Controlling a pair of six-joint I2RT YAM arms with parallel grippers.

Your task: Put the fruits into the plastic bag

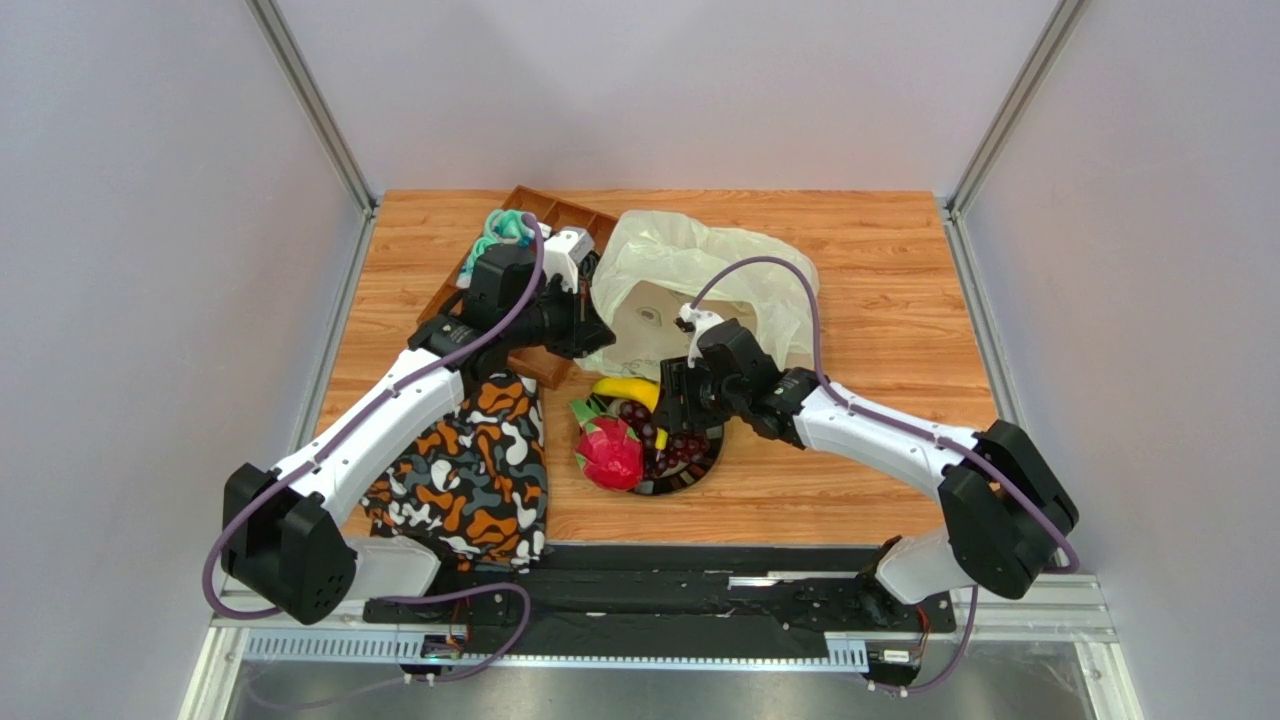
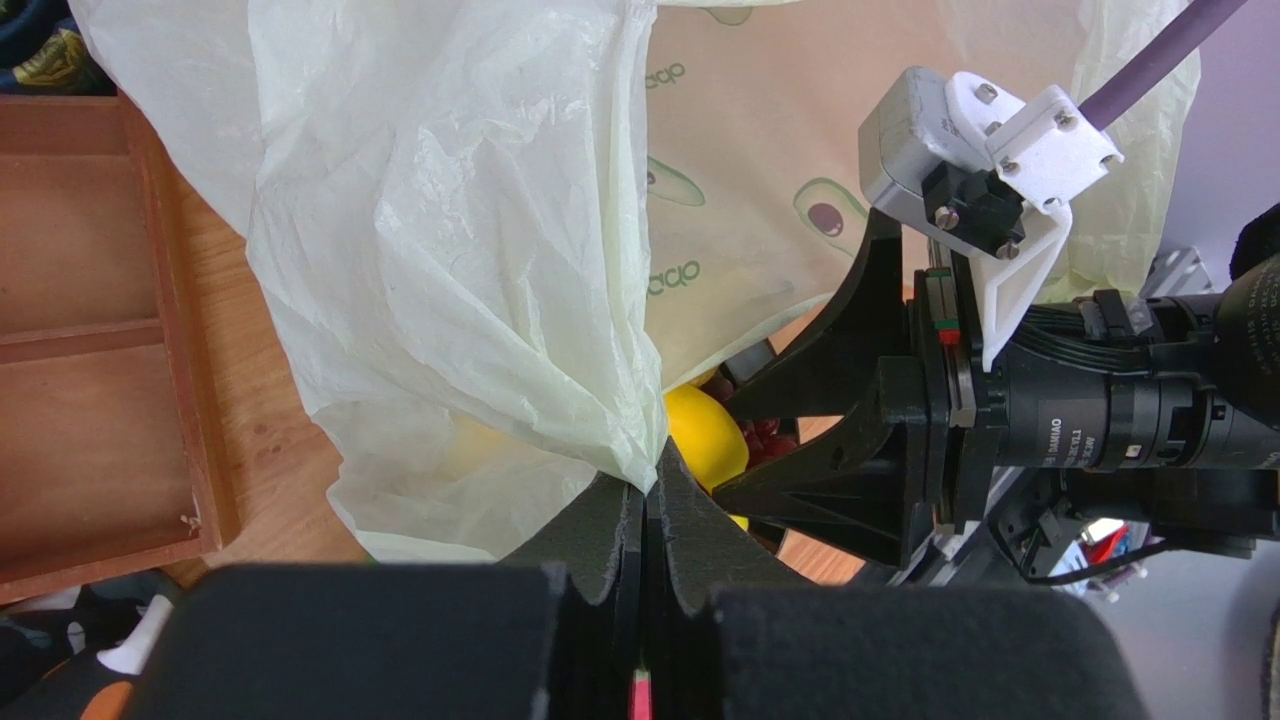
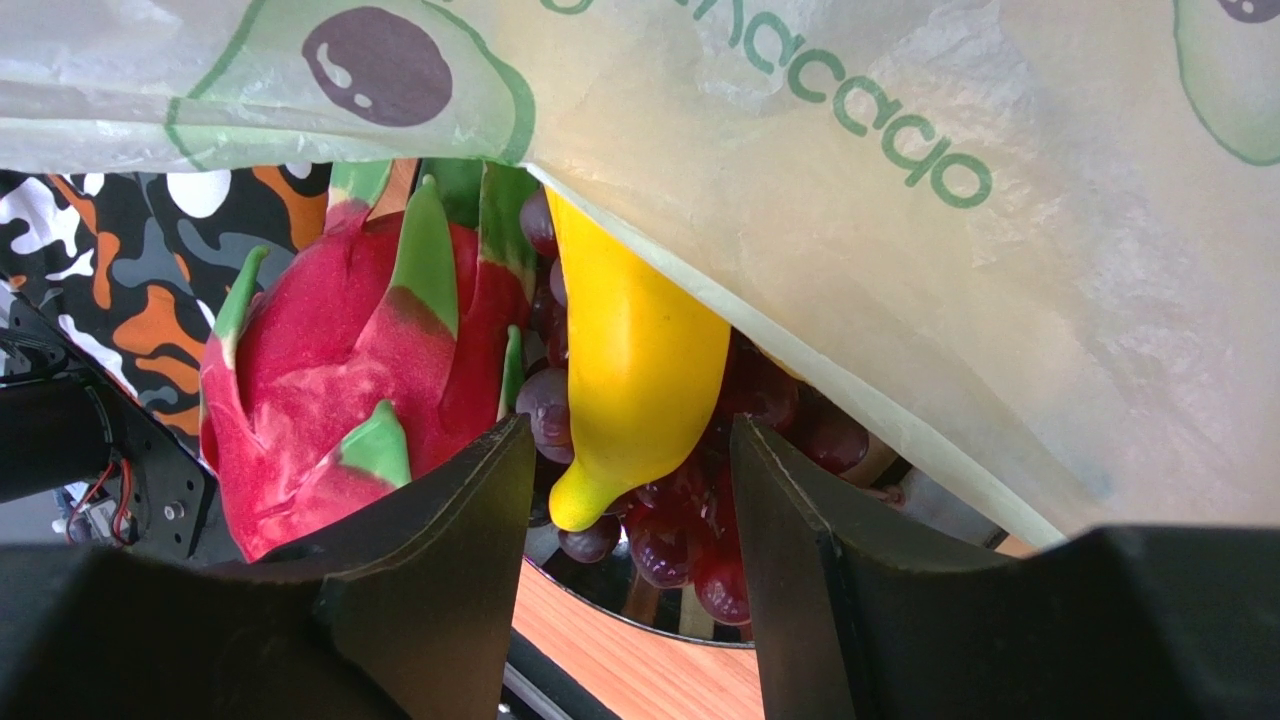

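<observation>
The plastic bag (image 1: 721,278) lies crumpled at the table's middle back, and my left gripper (image 1: 591,323) is shut on a fold of its film (image 2: 601,420) at the near left edge. In front of it a dark bowl (image 1: 706,477) holds the banana (image 1: 624,393), the dragon fruit (image 1: 609,455) and the grape bunch (image 1: 688,450). My right gripper (image 1: 672,413) hangs over the bowl, open. In the right wrist view the banana (image 3: 639,360) points its tip into the gap between the fingers (image 3: 451,570), above the grapes (image 3: 684,525), with the dragon fruit (image 3: 346,360) to the left and the bag's edge held up behind them.
An orange, black and white patterned cloth (image 1: 473,465) lies left of the bowl. A wooden compartment tray (image 1: 526,210) with teal cloth (image 1: 504,233) sits at the back left, under my left arm. The right arm's wrist camera (image 2: 992,150) stands close to my left gripper (image 2: 649,488).
</observation>
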